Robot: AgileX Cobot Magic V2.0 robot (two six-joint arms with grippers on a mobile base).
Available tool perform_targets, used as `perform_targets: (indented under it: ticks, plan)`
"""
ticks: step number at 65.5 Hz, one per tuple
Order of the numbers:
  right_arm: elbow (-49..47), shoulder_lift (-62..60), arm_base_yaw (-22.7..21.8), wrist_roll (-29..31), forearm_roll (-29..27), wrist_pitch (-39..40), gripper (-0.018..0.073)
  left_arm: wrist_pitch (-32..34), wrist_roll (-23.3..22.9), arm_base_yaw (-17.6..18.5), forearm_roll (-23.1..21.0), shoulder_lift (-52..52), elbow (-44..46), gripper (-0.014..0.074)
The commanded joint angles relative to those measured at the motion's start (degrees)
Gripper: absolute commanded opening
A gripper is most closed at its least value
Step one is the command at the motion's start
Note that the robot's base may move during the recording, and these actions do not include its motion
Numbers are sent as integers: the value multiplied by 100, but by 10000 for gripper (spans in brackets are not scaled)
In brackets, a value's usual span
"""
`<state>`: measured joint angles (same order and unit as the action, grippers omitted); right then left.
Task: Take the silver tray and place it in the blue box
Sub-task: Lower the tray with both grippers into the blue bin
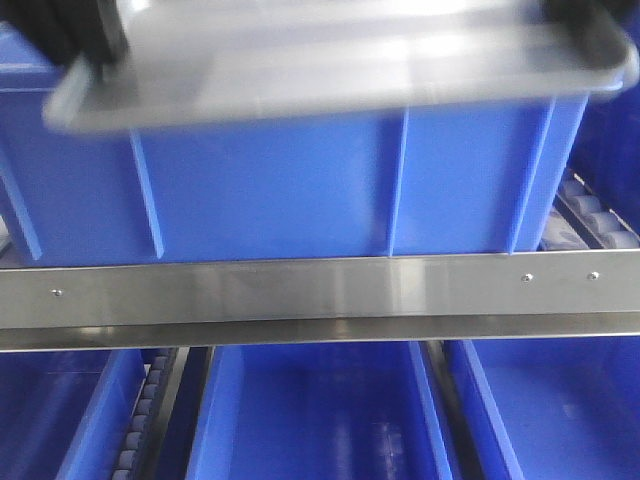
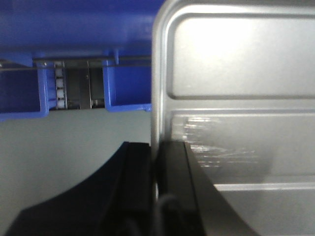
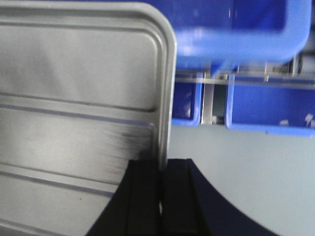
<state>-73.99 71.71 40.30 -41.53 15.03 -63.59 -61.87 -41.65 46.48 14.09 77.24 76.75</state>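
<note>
1. Blue bins (image 1: 310, 420) sit in a row on the low shelf, under a long shiny steel rail (image 1: 300, 295) with small screws in it.
2. I see little white rollers (image 1: 600, 215) beside the bins on the right side of the rack.
3. Below the rack, the floor (image 2: 64, 132) is plain grey.
4. On top of the rail stands the blue box (image 1: 300, 190). It is big and deep, with ribs running up its side.
5. The silver tray (image 1: 330, 60) is up in the air, held flat between my two arms. It looks blurry in the front view.
6. It is shiny and shallow, with round corners, a rolled edge and long ridges along its floor.
7. From the front, the tray hides the top edge of the box. It is not down inside the box. I cannot tell if it is over the opening.
8. The left gripper (image 2: 154, 147) is pinching the tray's left edge, one black finger inside the rim and one outside.
9. The right gripper (image 3: 162, 167) is pinching the right edge the same way.
10. In the right wrist view, the thick box rim shows just past the tray's far corner.
</note>
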Motion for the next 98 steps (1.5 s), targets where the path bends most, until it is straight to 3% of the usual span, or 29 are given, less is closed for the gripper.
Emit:
perform_targets:
  ticks: [1,13,28,37,47,98]
  plan:
    - [-753,239,-113,583,-348,575,50,617,671,-271,-766,54,724,-15]
    - [-2000,1065,-649,1259,-665,604,54,617,1421,-904,-1049,536,1574,-15]
    - [-3017,1991,-1303,2025,-1602,823,54,1017,2379,-1697,-2190,1130,2145,-15]
    - [-3294,2404,-1568,2094,-1959,1073,54,1393,2526,-2000,-2264,1468,2314,-15]
    - [-3294,2734,-1691,2094,-1982,1250,54,1577,2552,-2236,-2253,1815,2408,-15]
    - [-3294,3188,-1698,2094,-1982,1487,54,1801,2552,-2296,-2253,2199,2408,-15]
